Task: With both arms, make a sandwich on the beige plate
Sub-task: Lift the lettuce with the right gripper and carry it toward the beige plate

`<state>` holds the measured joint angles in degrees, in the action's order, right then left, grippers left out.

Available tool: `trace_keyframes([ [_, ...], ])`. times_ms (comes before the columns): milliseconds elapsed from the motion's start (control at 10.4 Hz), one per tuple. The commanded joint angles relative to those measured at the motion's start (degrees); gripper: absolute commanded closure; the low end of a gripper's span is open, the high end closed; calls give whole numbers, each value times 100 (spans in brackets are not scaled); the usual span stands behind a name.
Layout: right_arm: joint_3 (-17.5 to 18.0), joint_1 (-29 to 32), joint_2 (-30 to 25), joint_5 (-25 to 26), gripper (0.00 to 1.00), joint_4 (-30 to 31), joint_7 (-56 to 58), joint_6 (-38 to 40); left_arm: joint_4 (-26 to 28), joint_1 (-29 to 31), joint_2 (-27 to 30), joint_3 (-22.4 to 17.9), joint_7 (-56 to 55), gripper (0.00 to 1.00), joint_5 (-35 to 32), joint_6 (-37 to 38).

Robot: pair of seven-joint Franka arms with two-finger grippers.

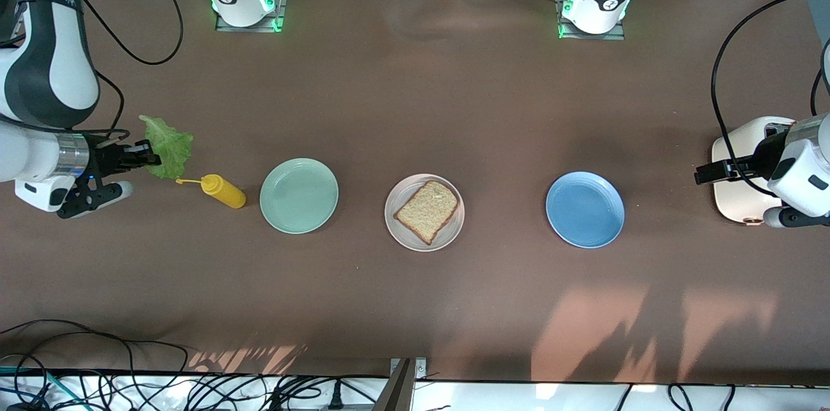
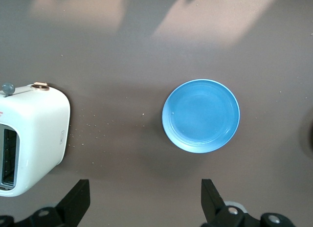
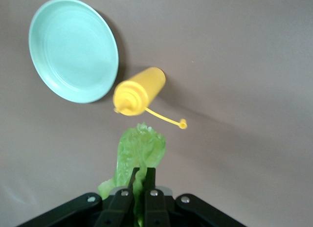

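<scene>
One slice of brown bread lies on the beige plate at the table's middle. A ruffled green lettuce leaf hangs from my right gripper, which is shut on it above the table at the right arm's end, beside the yellow bottle. My left gripper stands open and holds nothing, in the air by the toaster at the left arm's end; its fingers show wide apart over bare table.
A yellow squeeze bottle stands upright beside the mint-green plate. A blue plate sits between the beige plate and the white toaster. Cables run along the table's near edge.
</scene>
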<state>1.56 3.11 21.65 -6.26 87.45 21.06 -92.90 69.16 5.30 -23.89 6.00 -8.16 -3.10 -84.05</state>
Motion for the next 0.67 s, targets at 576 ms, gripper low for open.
trace_keyframes([
  [576, -42, -1522, 901, -833, 100, -1414, -3391, 46, 159, 41, 148, 41, 122, 0, -76, 29],
])
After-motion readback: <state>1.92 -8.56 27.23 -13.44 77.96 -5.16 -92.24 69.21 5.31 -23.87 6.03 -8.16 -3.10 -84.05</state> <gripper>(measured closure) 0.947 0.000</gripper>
